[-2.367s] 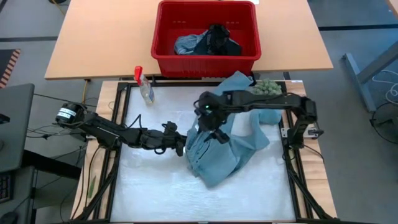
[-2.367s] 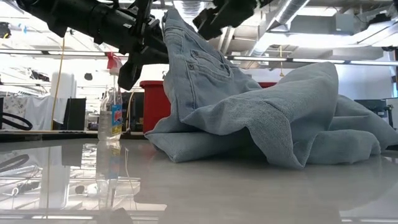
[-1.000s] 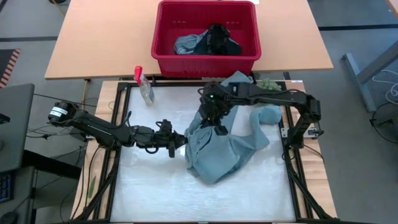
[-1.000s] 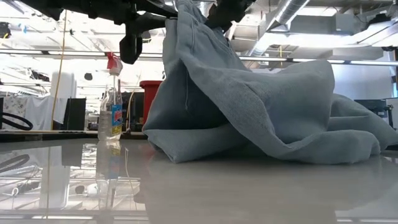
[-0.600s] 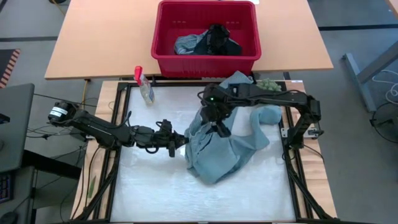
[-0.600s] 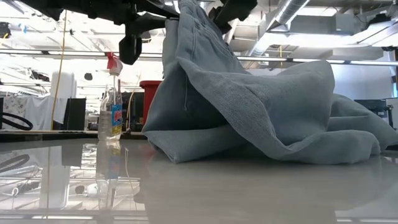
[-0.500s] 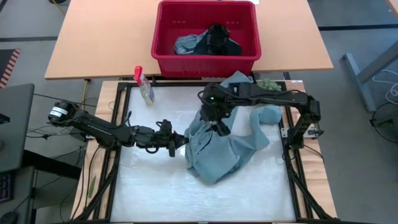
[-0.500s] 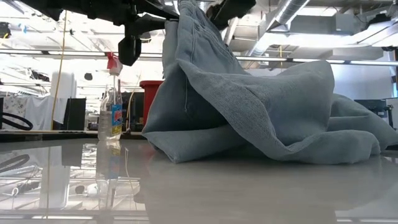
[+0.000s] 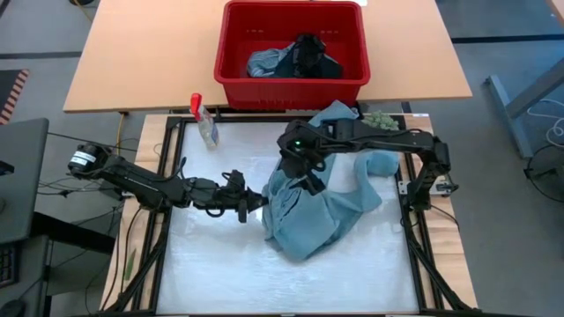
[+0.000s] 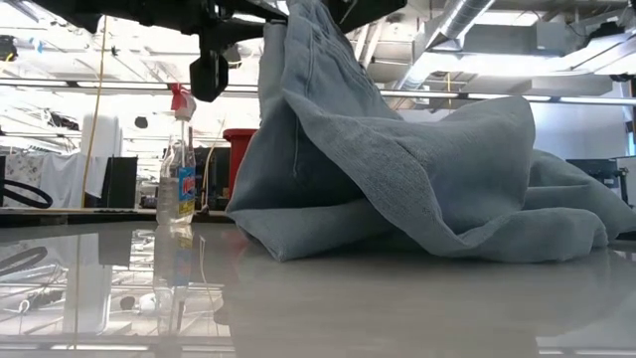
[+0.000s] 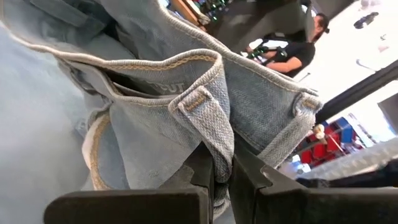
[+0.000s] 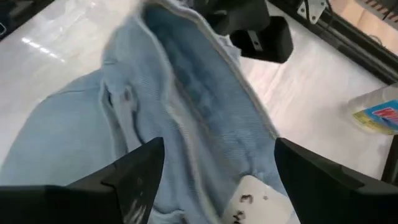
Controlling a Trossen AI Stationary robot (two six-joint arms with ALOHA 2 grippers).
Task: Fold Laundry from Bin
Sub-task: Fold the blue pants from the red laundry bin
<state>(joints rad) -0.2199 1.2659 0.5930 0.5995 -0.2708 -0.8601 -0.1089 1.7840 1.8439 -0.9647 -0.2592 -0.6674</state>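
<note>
A glossy white work table is filling the lower middle of the high view, with a crumpled pale blue denim garment lying right of its centre. Behind it, a light wooden table is carrying a bright red rectangular plastic bin.

The right end effector has opened, with the denim garment between its jaws.
</note>
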